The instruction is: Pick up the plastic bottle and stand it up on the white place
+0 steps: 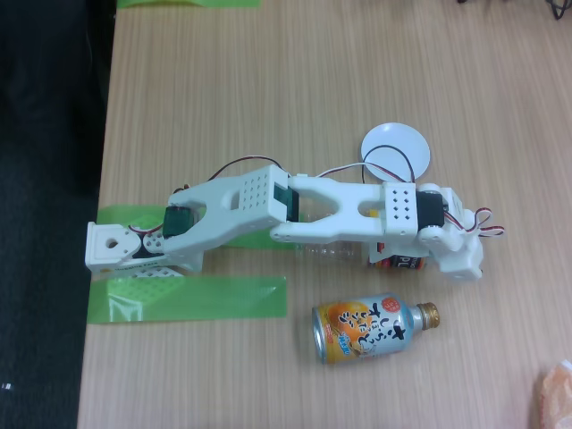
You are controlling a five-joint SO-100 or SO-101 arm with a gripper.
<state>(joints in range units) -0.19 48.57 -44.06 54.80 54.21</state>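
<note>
In the fixed view, the white arm (295, 210) is seen from above, stretched out low from its base at the left toward the right. The upper link is angled up and to the right, the forearm is laid nearly level, and thin red, black and white wires are looped along it. The gripper (456, 259) is pointed right and downward; its fingers cannot be made out.
</note>
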